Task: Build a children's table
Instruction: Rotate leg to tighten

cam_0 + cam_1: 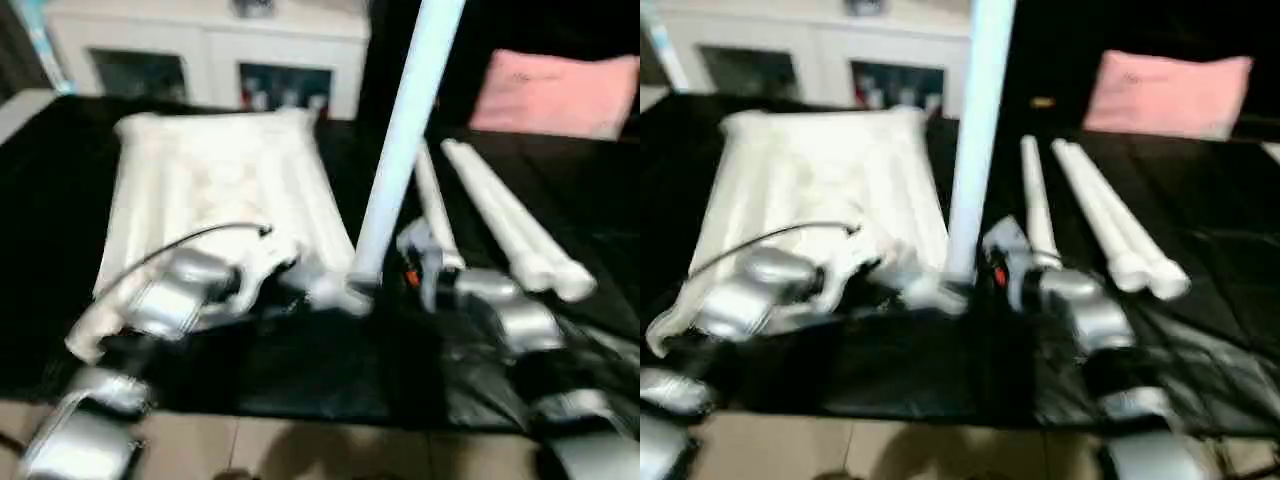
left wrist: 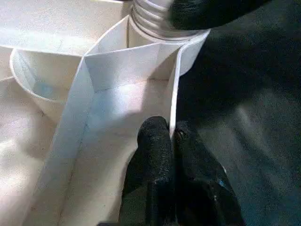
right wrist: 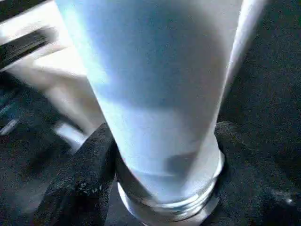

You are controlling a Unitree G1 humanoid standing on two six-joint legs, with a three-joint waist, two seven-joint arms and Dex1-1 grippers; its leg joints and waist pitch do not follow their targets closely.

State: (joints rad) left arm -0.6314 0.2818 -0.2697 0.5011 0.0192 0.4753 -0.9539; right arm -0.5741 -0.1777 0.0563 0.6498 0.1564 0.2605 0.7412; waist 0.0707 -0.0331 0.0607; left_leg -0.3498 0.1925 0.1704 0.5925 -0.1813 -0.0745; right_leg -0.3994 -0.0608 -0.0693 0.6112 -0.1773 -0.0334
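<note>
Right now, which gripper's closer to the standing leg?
Right. The right gripper has a finger on each side of the upright leg at its base; the left gripper pinches the tabletop rim beside its socket.

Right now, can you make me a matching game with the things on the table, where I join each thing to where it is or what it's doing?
Things:
1. tabletop
2. upright leg
3. spare legs
4. pink pillow

Places or states:
A. lying side by side on the black cloth
B. at the far right, behind the legs
C. standing in a corner socket, right gripper fingers on either side
D. lying ribbed side up, left gripper pinching its edge wall

Pairs: 1-D, 2-C, 3-A, 4-B
</note>
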